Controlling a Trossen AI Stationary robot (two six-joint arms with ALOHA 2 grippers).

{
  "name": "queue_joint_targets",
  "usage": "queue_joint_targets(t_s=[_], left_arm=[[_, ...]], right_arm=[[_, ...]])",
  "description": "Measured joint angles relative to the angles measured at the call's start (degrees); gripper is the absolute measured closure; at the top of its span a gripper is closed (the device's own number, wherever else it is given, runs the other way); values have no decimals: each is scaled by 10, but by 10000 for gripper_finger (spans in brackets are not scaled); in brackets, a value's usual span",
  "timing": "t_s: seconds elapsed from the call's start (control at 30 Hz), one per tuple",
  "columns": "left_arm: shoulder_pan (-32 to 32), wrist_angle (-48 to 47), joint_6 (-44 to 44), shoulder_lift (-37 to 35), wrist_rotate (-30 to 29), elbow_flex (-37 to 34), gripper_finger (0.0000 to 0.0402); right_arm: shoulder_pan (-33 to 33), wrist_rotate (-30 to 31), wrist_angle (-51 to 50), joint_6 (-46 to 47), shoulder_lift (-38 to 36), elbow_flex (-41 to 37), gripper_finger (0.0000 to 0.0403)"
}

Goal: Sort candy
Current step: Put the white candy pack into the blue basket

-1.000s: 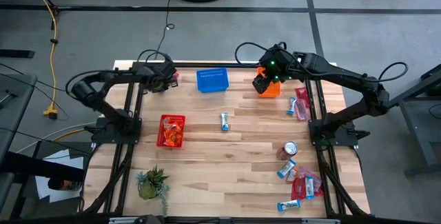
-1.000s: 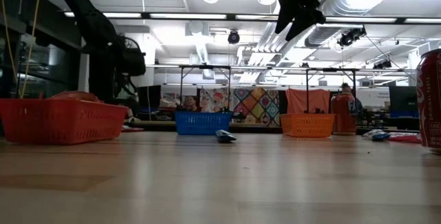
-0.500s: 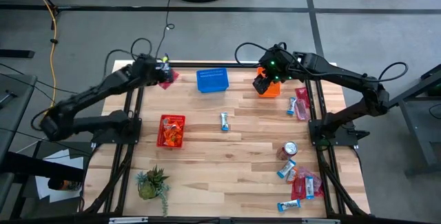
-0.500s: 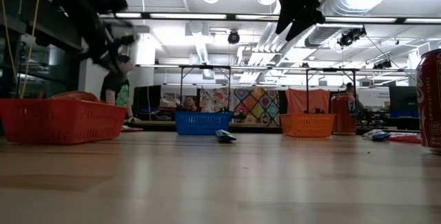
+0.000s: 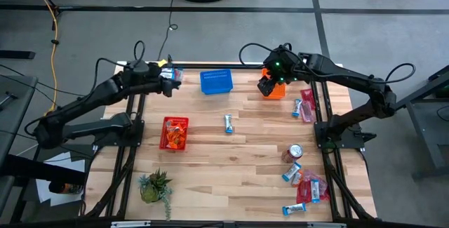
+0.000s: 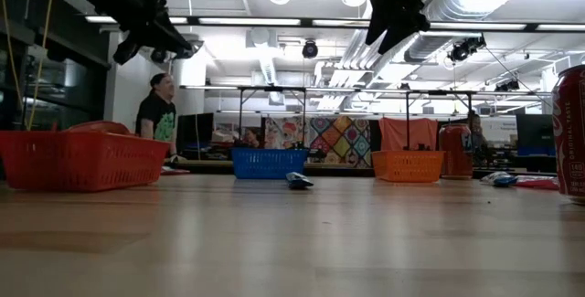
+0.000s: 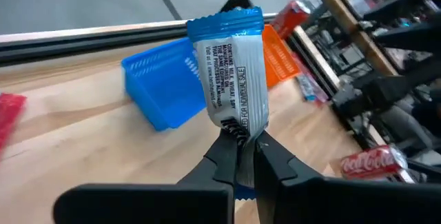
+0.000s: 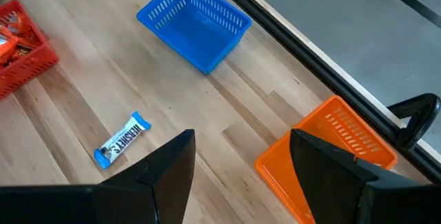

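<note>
Wooden plank counter (image 5: 238, 165). On it: blue basket (image 5: 216, 81), orange basket (image 5: 275, 90), red basket (image 5: 174, 133), lone blue-and-white candy bar (image 5: 229, 123), soda can (image 5: 295, 151), candy pile (image 5: 306, 186), potted plant (image 5: 155, 185).

Another candy bar's (image 7: 231, 79) lower end is hidden between the left claw's (image 7: 241, 158) fingers. A soda can (image 6: 571, 132) is cut by the low view's edge. The orange basket (image 5: 275, 90) sits partly under the right claw (image 5: 269, 82).
</note>
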Motion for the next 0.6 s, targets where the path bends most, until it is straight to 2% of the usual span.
queue_joint_targets(t_s=[0.07, 0.17, 0.23, 0.3, 0.47, 0.6], left_arm=[[-20, 40, 13, 7, 21, 0, 397], [-59, 121, 40, 26, 40, 0, 397], [-84, 178, 43, 48, 37, 0, 397], [-105, 231, 45, 74, 33, 0, 397], [-143, 361, 48, 143, 30, 0, 397], [-160, 453, 53, 187, 25, 0, 397]], right_arm=[[0, -30, 2, -3, 0, 0, 171], [3, -115, 33, -28, 0, 0, 171], [13, -177, 79, -43, 0, 0, 171], [28, -214, 147, -51, 0, 0, 171], [61, -214, 321, -46, 4, 0, 171], [66, -210, 383, -19, 19, 0, 171]])
